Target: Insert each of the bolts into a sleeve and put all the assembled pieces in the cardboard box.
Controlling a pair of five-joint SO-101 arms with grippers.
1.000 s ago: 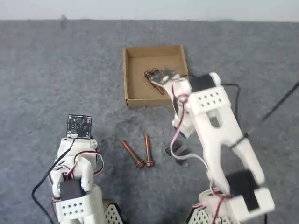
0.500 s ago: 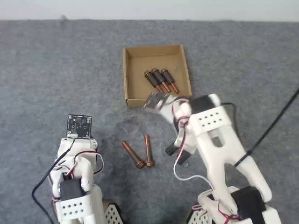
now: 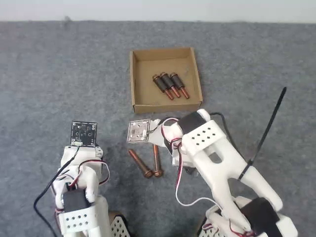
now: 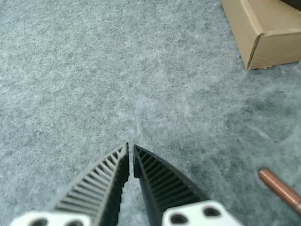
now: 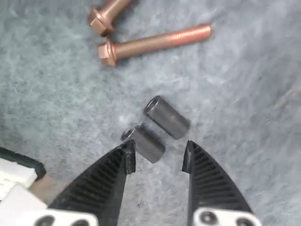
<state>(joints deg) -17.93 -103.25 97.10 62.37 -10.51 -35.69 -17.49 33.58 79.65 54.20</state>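
- Cardboard box (image 3: 165, 106): sits open-topped on the grey carpet (image 3: 59, 74), on the far side of both arms.
- Assembled pieces (image 3: 170, 85): three lie side by side inside the box, on its floor toward the right wall.
- Bolts (image 3: 156, 159): two loose copper ones lie outside the box, on the carpet in front of its front wall, close together with heads pointing away from the box.
- Sleeves (image 5: 167, 117): two dark ones lie outside the box, just beside each other and near the bolt heads, neither fitted.
- Right gripper (image 5: 158, 150): open and empty, low over the carpet in front of the box, fingers set either side of the nearer sleeve's end.
- Left gripper (image 4: 131, 148): closed on nothing, fingertips together, over bare carpet well short of the box's left front corner.
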